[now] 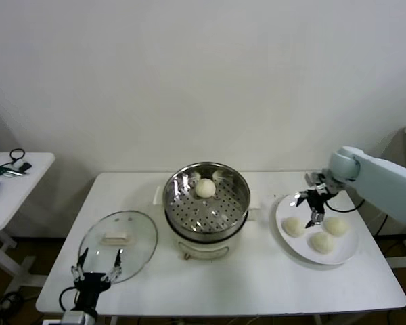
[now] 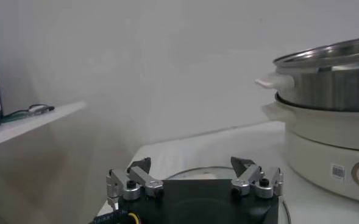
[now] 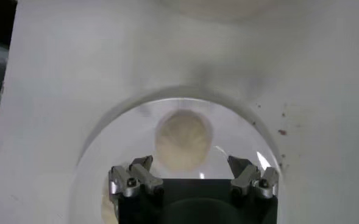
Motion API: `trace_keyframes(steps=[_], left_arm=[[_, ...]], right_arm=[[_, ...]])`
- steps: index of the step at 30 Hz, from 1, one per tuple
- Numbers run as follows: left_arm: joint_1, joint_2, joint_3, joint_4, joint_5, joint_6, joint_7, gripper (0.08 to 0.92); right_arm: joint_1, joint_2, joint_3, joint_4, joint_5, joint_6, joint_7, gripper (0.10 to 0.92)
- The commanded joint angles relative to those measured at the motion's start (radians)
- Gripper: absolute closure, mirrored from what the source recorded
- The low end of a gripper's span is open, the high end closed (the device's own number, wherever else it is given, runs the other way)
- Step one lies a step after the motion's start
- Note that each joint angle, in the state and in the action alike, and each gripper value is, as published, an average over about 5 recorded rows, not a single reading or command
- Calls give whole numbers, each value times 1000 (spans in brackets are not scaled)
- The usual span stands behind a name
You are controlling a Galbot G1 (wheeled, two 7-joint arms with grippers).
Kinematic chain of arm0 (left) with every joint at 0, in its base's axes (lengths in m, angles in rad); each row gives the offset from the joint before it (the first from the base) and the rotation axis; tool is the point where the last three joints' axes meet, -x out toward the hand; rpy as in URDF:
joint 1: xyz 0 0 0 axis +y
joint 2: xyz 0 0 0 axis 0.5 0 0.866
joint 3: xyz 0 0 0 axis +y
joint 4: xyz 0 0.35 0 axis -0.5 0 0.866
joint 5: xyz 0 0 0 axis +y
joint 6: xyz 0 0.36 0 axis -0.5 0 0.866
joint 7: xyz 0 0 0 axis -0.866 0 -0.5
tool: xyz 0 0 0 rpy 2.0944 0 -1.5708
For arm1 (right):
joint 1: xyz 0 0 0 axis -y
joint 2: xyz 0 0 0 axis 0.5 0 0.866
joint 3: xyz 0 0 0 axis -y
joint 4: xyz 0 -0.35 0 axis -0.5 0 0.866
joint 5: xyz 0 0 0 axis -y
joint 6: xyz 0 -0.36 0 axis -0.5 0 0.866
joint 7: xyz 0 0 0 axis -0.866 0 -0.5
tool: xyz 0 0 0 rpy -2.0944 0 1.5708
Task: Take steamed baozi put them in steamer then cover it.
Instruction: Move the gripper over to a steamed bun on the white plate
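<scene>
One baozi (image 1: 204,188) lies in the steel steamer (image 1: 206,200) at the table's middle. Three baozi (image 1: 293,226) (image 1: 335,225) (image 1: 322,242) lie on a white plate (image 1: 284,237) at the right. My right gripper (image 1: 310,206) is open and empty, hovering just above the plate's far-left part over the left baozi, which shows below its fingers in the right wrist view (image 3: 183,140). The glass cover (image 1: 118,237) with its cream handle lies flat on the table at the left. My left gripper (image 1: 95,265) is open and empty at the table's front-left edge, next to the cover.
A white side table (image 1: 13,186) with cables stands at the far left. The steamer's cream pot base shows close in the left wrist view (image 2: 331,146). Bare tabletop lies in front of the steamer and plate.
</scene>
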Motion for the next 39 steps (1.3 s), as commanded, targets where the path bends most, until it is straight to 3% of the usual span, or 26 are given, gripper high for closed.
trace_keyframes(steps=[1,22,29,39], left_arm=[[2,-1,2,1,3,-3,1,177],[15,-2,2,7,1,-14,4,177],[19,-2,0,8,2,-17,4,177],[20,-12,5,2,3,-14,4,177]], right_arm=[[-87,18,59,-40,-35,-7,13,203],[-97,78,65,-101,-57,5,21,206],[-100,83,63,-107,-65,10,19,280],[-103,80,73,-110,-63,19,21,318]])
